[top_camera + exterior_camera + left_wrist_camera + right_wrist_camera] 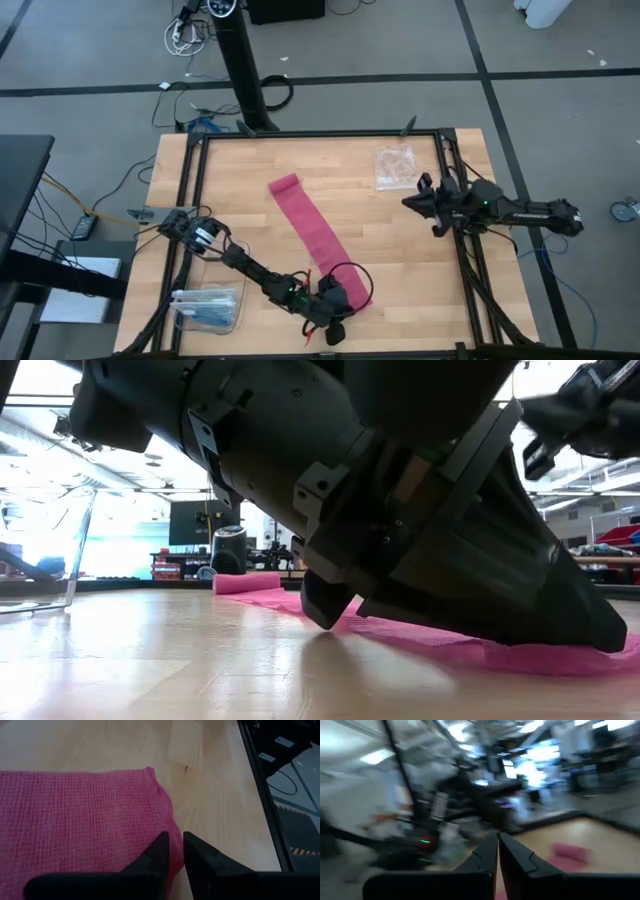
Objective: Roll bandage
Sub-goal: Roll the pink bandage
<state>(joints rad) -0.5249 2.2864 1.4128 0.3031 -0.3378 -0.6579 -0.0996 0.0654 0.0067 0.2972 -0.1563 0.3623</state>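
On the wooden table [250, 170] the pink bandage [310, 225] lies flat, slanting toward our left claw [176, 851], which is slightly open at its near edge. It looks soft, light and floppy, so we'd grab that end. Our right claw [498, 851] waits clenched, empty, by the right rail.

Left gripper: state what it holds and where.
The left gripper holds nothing yet, its fingers part open at the pink bandage's side edge, near the strip's near end; the right gripper holds nothing.

The left gripper [176, 851] is low at the table's near edge, fingers nearly together; the right gripper [498, 851] is closed, held high
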